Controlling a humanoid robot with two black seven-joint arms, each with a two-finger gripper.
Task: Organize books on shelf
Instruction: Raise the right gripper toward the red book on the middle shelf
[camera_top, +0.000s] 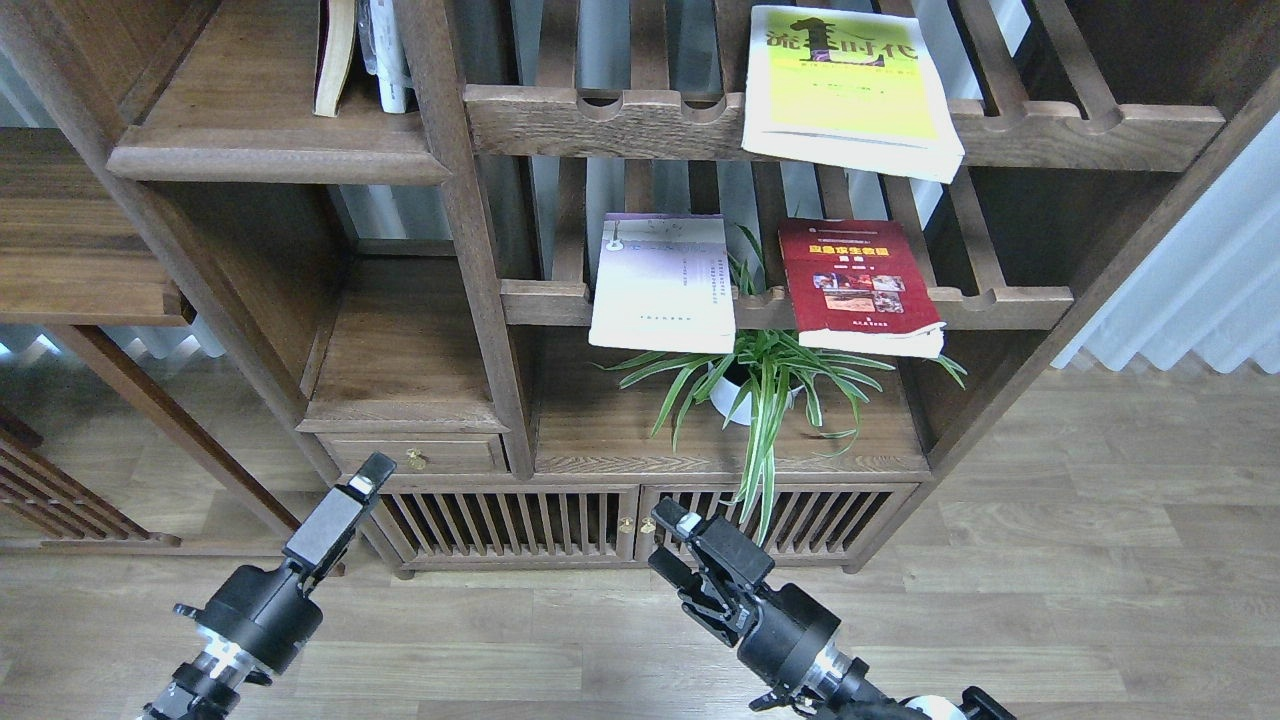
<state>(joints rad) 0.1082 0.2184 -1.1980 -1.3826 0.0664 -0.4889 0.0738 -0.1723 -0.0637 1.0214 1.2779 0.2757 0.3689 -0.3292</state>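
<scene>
Three books lie flat on slatted racks in the wide right bay. The yellow-green book (845, 85) rests on the upper rack and overhangs its front rail. On the lower rack the pale lavender book (665, 285) lies left and the red book (860, 285) lies right, both overhanging. The solid moulded shelf (270, 150) is in the narrow bay at upper left. My left gripper (360, 483) hangs low in front of the drawer, seen edge-on. Low in front of the cabinet doors, my right gripper (662, 540) is open and empty. Both grippers are far below the books.
A cream-edged book (335, 55) and white-spined books (390, 55) stand at the right side of the solid shelf. A spider plant in a white pot (745, 395) sits under the lower rack, between the two books. A brass-knobbed drawer (415, 458) and slatted doors (500, 520) are below.
</scene>
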